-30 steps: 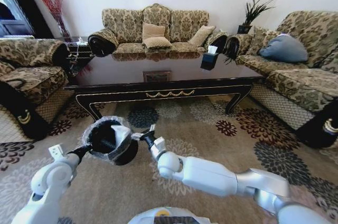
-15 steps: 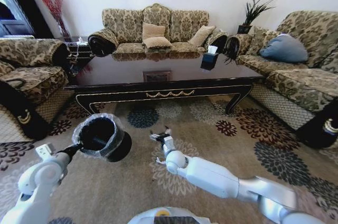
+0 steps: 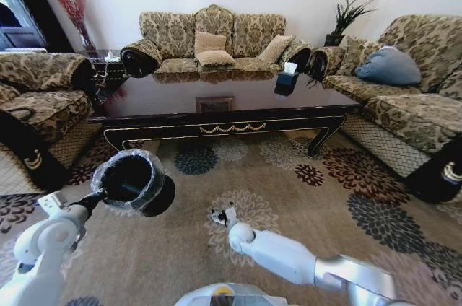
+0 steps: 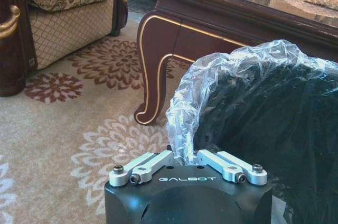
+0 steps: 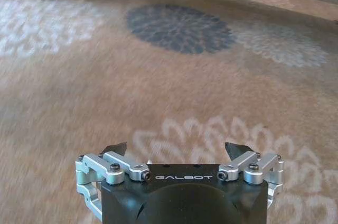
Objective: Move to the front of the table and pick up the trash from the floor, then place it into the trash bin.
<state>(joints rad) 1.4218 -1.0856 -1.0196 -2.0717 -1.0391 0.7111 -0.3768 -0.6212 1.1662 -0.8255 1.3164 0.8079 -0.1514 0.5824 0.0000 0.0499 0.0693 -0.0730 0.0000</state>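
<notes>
A home living room is showing here: patterned sofas (image 3: 209,35) are ringing a glossy dark coffee table (image 3: 224,104), a floral medallion carpet (image 3: 289,190) is covering the floor, and a potted plant (image 3: 345,19) is standing in the corner.

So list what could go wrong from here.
1. The left gripper holds the trash bin tipped, by its rim and thin liner; it could slip or spill.
2. The open right gripper hangs low over the carpet; reaching down could snag the pile.
</notes>
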